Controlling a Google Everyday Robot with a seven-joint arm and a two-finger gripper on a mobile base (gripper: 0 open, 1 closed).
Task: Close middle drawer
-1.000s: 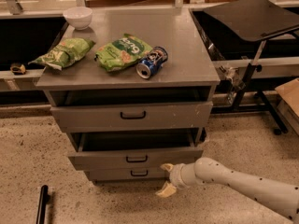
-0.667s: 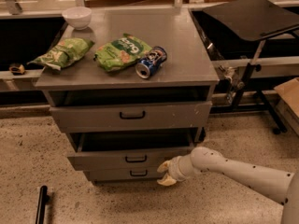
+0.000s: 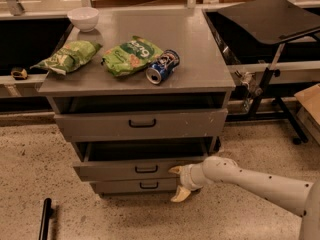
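The wide grey middle drawer [image 3: 125, 170], with its low flat front and small black loop handle [image 3: 146, 169], stood pulled out beneath the taller grey top drawer [image 3: 142, 125] and above the narrow grey bottom drawer [image 3: 135, 186], its tray in shadow so that any contents could not be told. The white arm's tan-fingered claw [image 3: 177, 182] sat at the right end of that front, its fingers spread apart and gripping nothing. On the grey tabletop [image 3: 195, 49] lay a small white bowl [image 3: 83, 18], two green snack bags [image 3: 67, 56] [image 3: 131, 56] and a blue drink can [image 3: 162, 67] on its side.
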